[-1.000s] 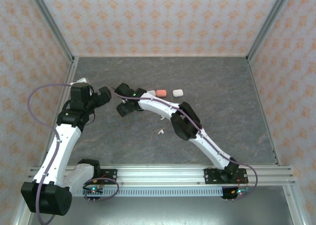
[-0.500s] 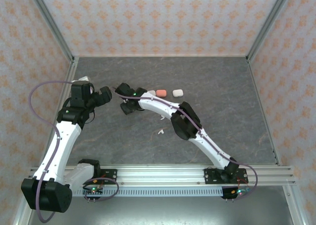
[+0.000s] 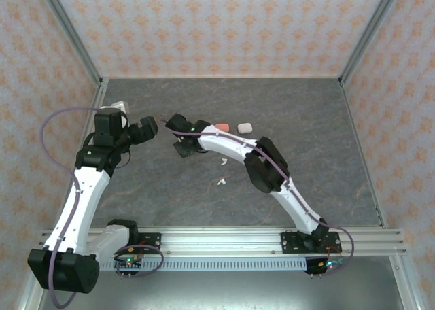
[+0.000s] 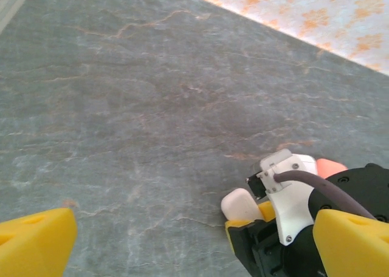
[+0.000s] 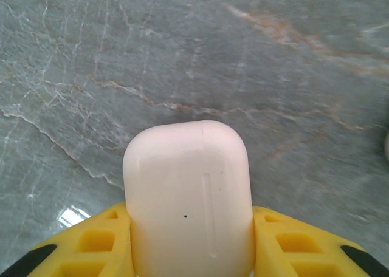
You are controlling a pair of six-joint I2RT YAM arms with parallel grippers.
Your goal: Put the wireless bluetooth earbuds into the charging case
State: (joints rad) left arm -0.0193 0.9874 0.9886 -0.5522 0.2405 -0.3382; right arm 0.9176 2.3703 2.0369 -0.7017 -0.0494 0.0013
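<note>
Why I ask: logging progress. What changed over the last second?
The right gripper, shut on a white case, shifted right with its arm, uncovering an earbud. The left gripper edged farther out. The nearer earbud and far white case stayed put.

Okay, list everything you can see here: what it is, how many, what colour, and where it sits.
held white case: one, white, closed, clamped in the right pincer.
salmon-pink case: one, on the table toward the back, partly covered by the right arm.
loose white cases: two, white, on the table, one on each side of the salmon-pink case.
earbuds: two, white, lying on the table nearer the arm bases than the cases.
table: one, grey marbled.
walls: pale with orange pattern, on three sides.
left pincer: yellow fingers, open, empty.
right pincer: yellow fingers, shut on the held white case.
</note>
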